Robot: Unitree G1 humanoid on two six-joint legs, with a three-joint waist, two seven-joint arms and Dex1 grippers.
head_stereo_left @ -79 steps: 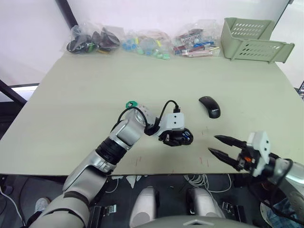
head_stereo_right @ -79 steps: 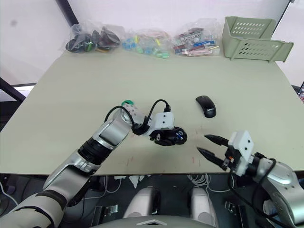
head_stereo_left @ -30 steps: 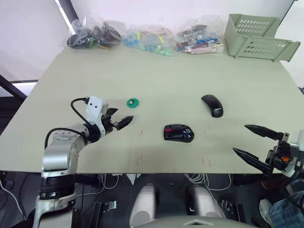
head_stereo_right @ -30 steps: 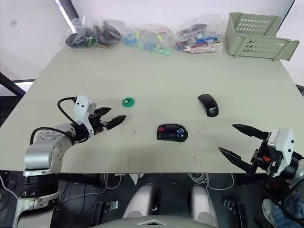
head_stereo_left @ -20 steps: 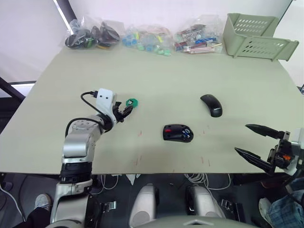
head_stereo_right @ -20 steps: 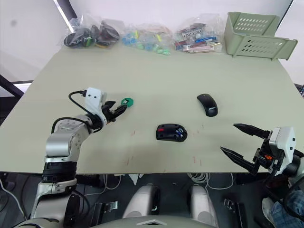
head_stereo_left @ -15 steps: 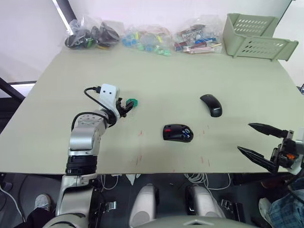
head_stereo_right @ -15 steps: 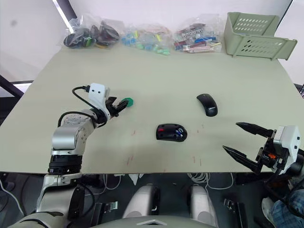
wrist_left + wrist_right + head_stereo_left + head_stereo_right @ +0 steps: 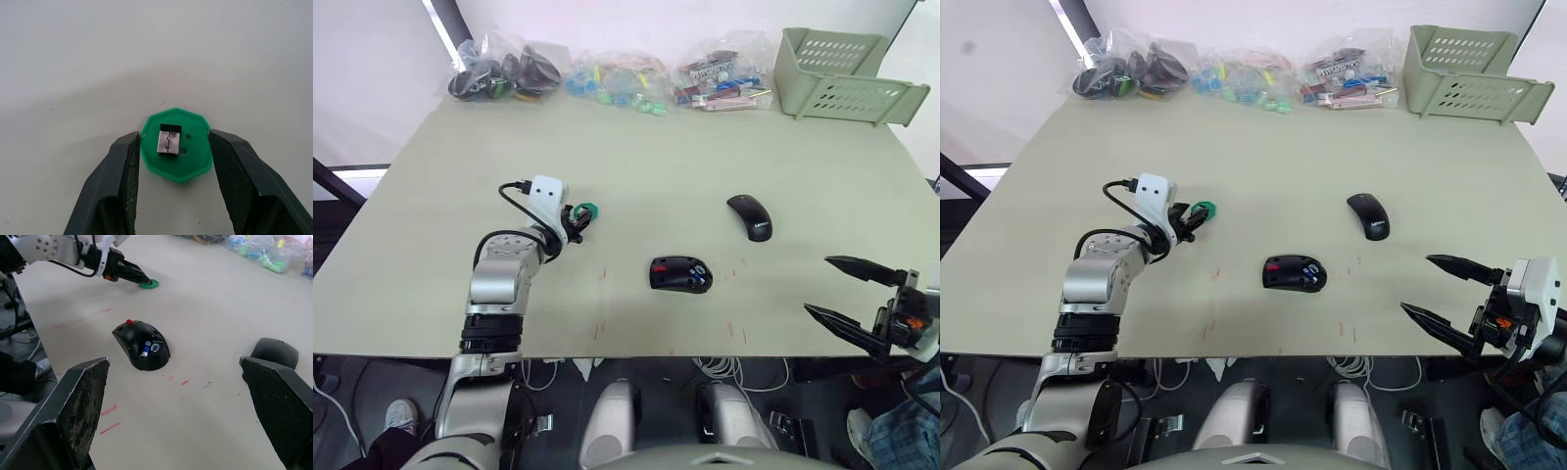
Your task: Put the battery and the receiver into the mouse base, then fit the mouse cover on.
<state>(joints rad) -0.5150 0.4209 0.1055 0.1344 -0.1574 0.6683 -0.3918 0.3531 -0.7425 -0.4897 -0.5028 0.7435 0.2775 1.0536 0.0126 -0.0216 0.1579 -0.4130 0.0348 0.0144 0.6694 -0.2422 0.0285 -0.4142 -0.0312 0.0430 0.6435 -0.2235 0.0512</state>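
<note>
Straddling the green disc (image 9: pixel 177 152) with the receiver (image 9: pixel 169 139) between open left gripper (image 9: pixel 174 169) jaws; battery (image 9: pixel 145 348) seated in base (image 9: pixel 142 344). Receiver and cover (image 9: pixel 749 215) remain; right gripper (image 9: pixel 1449 295) wide, idle.

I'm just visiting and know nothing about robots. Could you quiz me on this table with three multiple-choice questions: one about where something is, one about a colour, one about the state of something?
1. Where is the battery?
A. In the mouse base
B. Inside the crate
C. Under the mouse cover

2. What colour is the disc holding the receiver?
A. Red
B. Green
C. Yellow

3. How is the left gripper?
A. Shut on the mouse cover
B. Shut on nothing
C. Open, fingers either side of the disc

Answers:
1 A: the blue-and-white cylinder lies in the base's hollow.
2 B: the left wrist view shows it green.
3 C: both fingers flank the disc.
</note>
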